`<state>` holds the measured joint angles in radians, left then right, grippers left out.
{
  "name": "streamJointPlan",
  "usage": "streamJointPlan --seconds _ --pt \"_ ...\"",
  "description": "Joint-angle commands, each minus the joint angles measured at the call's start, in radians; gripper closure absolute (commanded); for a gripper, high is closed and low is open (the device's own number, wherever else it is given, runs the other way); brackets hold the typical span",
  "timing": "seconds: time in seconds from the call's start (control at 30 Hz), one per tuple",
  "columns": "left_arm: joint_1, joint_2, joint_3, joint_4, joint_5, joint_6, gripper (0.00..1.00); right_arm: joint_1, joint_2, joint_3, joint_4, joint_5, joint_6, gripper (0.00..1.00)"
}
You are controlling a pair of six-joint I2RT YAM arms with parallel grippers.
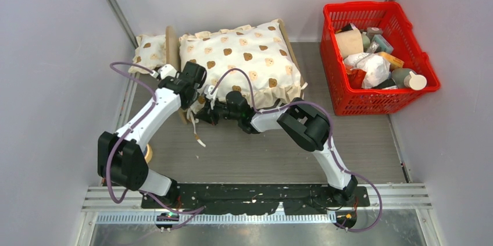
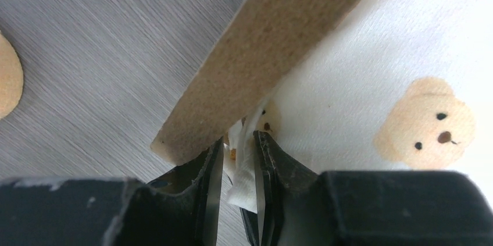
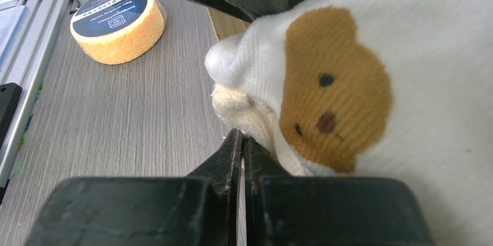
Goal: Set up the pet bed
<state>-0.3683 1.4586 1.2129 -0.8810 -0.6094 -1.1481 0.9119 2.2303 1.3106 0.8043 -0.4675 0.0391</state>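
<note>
The pet bed (image 1: 171, 48) stands at the back of the table, its light-wood headboard on the left. A cream bear-print cushion (image 1: 241, 60) covers its base. Both grippers meet at the cushion's near left corner. My left gripper (image 1: 203, 96) (image 2: 238, 141) is slightly open beside the bed's wooden board (image 2: 261, 54), and a strip of the cushion's white ruffle (image 2: 247, 170) hangs loose between its fingers. My right gripper (image 1: 204, 115) (image 3: 241, 138) is shut, and its tips touch the seam at the corner of the cushion (image 3: 349, 83).
A small bear-print pillow (image 1: 148, 51) lies left of the headboard. A red basket (image 1: 331, 71) full of items stands at the right. A yellow tape roll (image 3: 119, 22) (image 1: 149, 153) sits near the left arm. Grey walls close in both sides.
</note>
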Motion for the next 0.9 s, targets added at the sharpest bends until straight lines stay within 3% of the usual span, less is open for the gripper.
streamJointPlan --seconds 0.0,0.27,0.5,0.67,0.87 --pt "0.026 0.017 0.025 -0.105 -0.07 -0.053 0.7 -0.007 -0.018 0.002 0.071 -0.016 0.013 0.95" --pt "0.025 0.01 0.05 -0.207 -0.14 -0.157 0.78 -0.009 -0.019 -0.004 0.066 0.019 0.022 0.95" --pt "0.023 -0.012 0.025 -0.153 -0.154 -0.138 0.8 -0.022 -0.012 0.005 0.061 0.026 0.053 0.95" --pt "0.025 0.027 0.081 -0.207 -0.169 -0.132 0.72 -0.022 -0.015 -0.005 0.073 0.021 0.05 0.95" --pt "0.025 -0.008 0.024 -0.086 -0.148 -0.06 0.69 -0.028 -0.015 -0.018 0.097 0.011 0.06 0.95"
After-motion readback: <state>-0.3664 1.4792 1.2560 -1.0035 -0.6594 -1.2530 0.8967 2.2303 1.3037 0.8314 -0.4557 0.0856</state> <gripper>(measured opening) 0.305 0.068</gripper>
